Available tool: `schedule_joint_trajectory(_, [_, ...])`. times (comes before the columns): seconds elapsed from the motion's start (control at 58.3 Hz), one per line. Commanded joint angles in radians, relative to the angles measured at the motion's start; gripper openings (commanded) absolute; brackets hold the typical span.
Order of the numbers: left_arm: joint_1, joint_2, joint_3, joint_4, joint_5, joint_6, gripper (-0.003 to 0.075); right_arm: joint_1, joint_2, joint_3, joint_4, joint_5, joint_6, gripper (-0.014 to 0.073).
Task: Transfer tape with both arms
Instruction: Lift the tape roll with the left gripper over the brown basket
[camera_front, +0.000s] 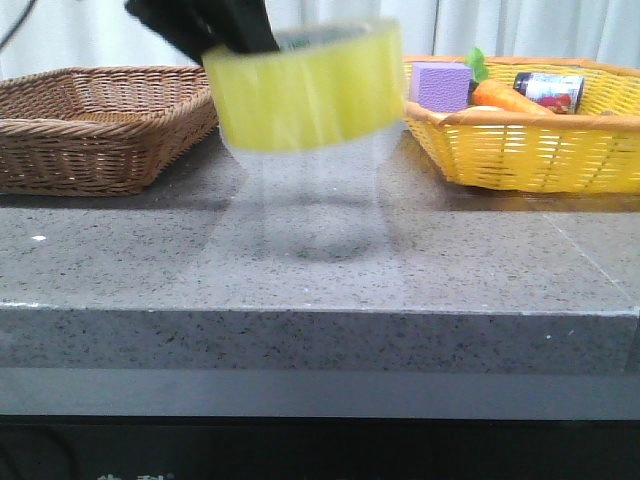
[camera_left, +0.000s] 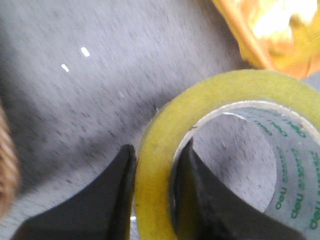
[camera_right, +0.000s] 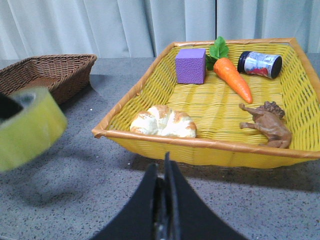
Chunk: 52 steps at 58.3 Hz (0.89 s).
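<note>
The left gripper pinches the tape through its wall, one finger inside the core, holding it airborne beside the yellow basket, presumably bound for the brown basket. The right gripper is pressed together, empty, near that basket.

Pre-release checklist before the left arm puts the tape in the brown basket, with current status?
1. Left gripper clamps the tape: ok, one finger outside the roll wall, one inside the core.
2. Tape lifted off the table: ok, it hangs in the air with its shadow below.
3. Tape steady: not ok, it is motion-blurred in the front and right wrist views.
4. Right gripper out of the way: ok, its fingers are closed together and empty.
5. Yellow basket clear of the tape: ok, tape is beside it, not touching.
</note>
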Motion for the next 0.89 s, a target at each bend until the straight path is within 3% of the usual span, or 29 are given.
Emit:
schedule_joint_trajectory(0.0, [0.045, -0.054, -0.093, 0.016, -0.045, -0.01, 0.0029, -0.006, 0.007, -0.025, -0.005, -0.088, 0.0, -0.0068])
schedule_joint_trajectory(0.446, [0.41, -0.038, -0.167, 0.045, -0.075, -0.002, 0.0028, -0.006, 0.007, -0.025, -0.005, -0.088, 0.0, -0.0068])
schedule_joint_trajectory(0.875, [0.485, 0.12, -0.167, 0.071, -0.159, 0.039, 0.0033, -0.006, 0.007, -0.025, -0.005, -0.088, 0.0, -0.0068])
